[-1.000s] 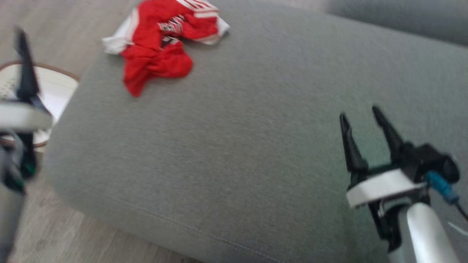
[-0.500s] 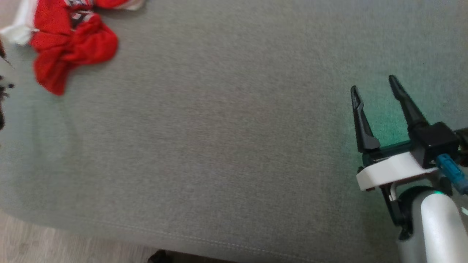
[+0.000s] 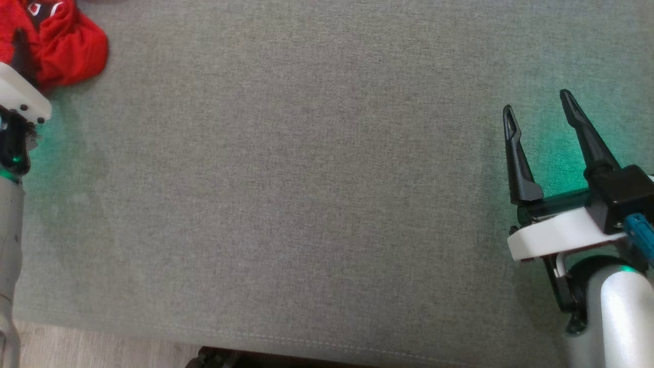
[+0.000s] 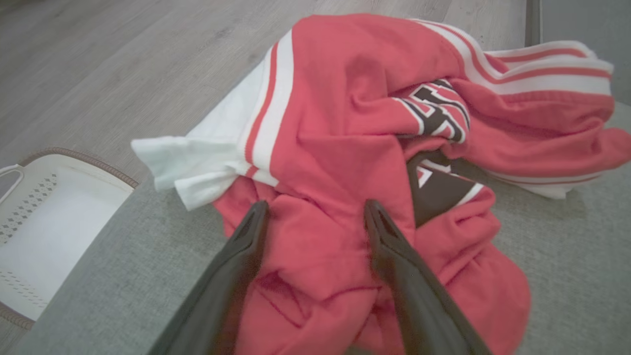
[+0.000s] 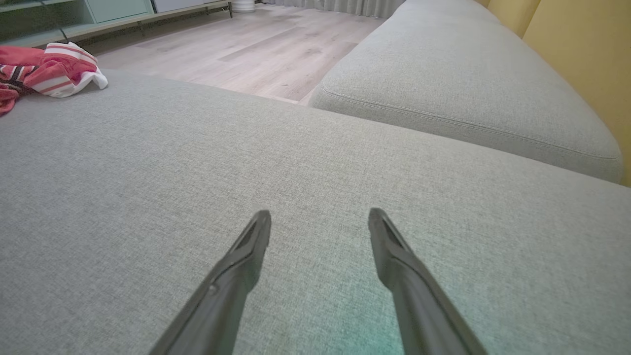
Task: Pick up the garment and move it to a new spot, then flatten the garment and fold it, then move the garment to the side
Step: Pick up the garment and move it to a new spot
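Red-and-white crumpled jersey garment (image 4: 345,123) lies far left on grey fabric sofa cushion (image 3: 306,179).
Fingers apart, the left gripper (image 4: 313,209) sits over its near folds; the right gripper (image 3: 536,102), likewise spread, stands well apart at right.

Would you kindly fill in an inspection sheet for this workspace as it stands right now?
Surface: grey sofa cushion, bare apart from the garment.
Job's things: red garment with white stripes, crumpled near the cushion's far left corner, not yet flattened or folded.
Clutter: nothing seen on the cushion.
Grippers: left gripper open, fingers over the garment's near folds, contact unclear; right gripper open above bare cushion, holding nothing.
Cables: blue connector at the right wrist; otherwise nothing seen.
Surroundings: wood floor; white basket on the floor beside the cushion; second cushion; yellow wall.
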You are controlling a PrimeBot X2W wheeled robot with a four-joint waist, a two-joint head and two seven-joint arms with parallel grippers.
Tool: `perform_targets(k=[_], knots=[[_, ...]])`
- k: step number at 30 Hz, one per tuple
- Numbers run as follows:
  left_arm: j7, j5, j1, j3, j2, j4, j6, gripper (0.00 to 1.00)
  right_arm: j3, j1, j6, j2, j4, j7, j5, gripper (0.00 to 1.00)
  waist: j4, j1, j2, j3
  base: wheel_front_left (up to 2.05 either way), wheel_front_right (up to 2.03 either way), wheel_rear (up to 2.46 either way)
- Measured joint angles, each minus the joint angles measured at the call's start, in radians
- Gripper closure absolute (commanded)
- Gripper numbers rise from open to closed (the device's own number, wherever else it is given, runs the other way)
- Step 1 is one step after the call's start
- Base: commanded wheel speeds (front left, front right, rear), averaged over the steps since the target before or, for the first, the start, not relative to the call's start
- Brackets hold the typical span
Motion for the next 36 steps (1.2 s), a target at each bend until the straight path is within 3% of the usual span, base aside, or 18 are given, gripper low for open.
perform_targets(k=[2,3,4,5,6,7,24,36], knots=[[-0.008,0.000,-0.009,0.000,-0.001,0.016,-0.011,0.00,0.000,0.000,0.000,0.000,-0.002,0.000,0.000,0.00,-0.003,0.0000,0.0000,0.003,0.00,0.00,0.00],[-0.023,0.000,-0.015,0.000,-0.001,0.024,-0.011,0.12,0.000,0.000,0.000,0.000,-0.002,0.000,0.000,0.00,-0.004,0.0000,0.0000,0.004,0.00,0.00,0.00],[-0.037,0.000,-0.022,0.000,-0.001,0.032,-0.012,0.29,0.000,0.000,0.000,0.000,-0.002,0.000,0.000,0.00,-0.005,0.0000,0.0000,0.004,0.00,0.00,0.00],[-0.062,0.007,-0.035,-0.001,-0.002,0.046,-0.012,0.82,0.001,0.000,0.000,0.000,-0.001,0.000,0.000,0.00,-0.009,0.0000,0.0000,0.002,0.00,0.00,0.00],[-0.079,0.012,-0.040,-0.001,-0.002,0.050,-0.012,0.82,0.001,0.000,0.000,0.000,0.001,-0.001,0.000,0.00,-0.011,-0.0001,0.0000,0.000,0.00,0.00,0.00],[-0.095,0.013,-0.046,-0.001,-0.002,0.056,-0.013,1.00,0.002,0.000,0.000,0.000,0.003,-0.002,0.000,0.00,-0.013,0.0000,0.0000,-0.003,0.00,0.00,0.00],[-0.181,0.058,-0.127,-0.043,0.015,0.102,-0.067,1.00,-0.002,0.000,0.000,0.000,0.061,-0.049,0.046,0.00,-0.042,-0.0001,0.0001,-0.070,0.00,0.00,0.00],[-0.200,0.087,-0.183,-0.145,0.017,-0.046,-0.109,1.00,-0.006,0.000,0.000,0.000,0.135,-0.101,0.102,0.00,-0.052,-0.0001,0.0001,-0.156,0.00,0.00,0.00]])
